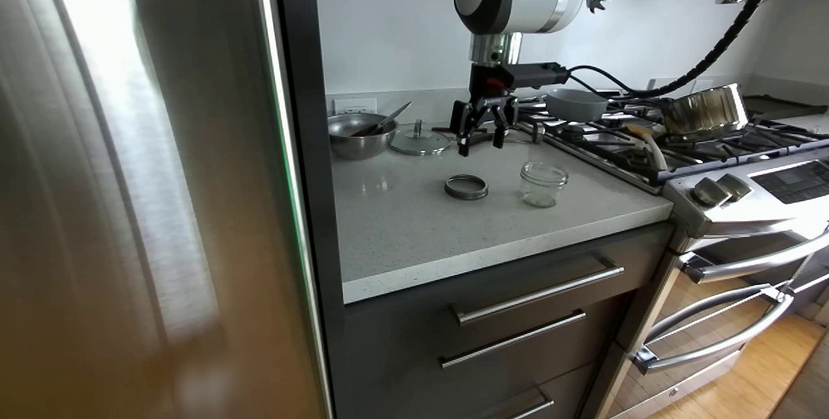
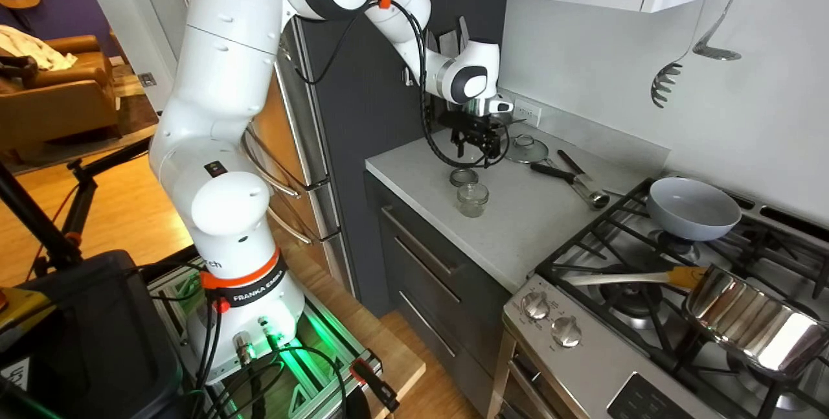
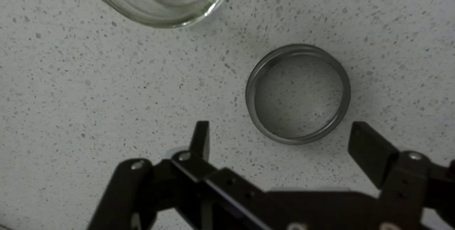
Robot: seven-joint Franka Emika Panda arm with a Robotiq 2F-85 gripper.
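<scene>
Between your spread gripper (image 3: 282,134) and the stone countertop (image 1: 401,231) you have free height. Nearer the front edge, the metal jar band (image 3: 250,95) lies low; the glass jar (image 1: 543,186) rises just beyond it toward the gas range (image 2: 605,351), leaving a narrow gap. You can pass along the front edge to the corner by the refrigerator (image 1: 162,212); a dark gray panel (image 2: 363,108) walls off that side edge, and the range closes the opposite one. Mixing bowl (image 1: 359,149), glass lid (image 1: 420,144) and black-handled utensils (image 2: 552,172) crowd the back edge.
</scene>
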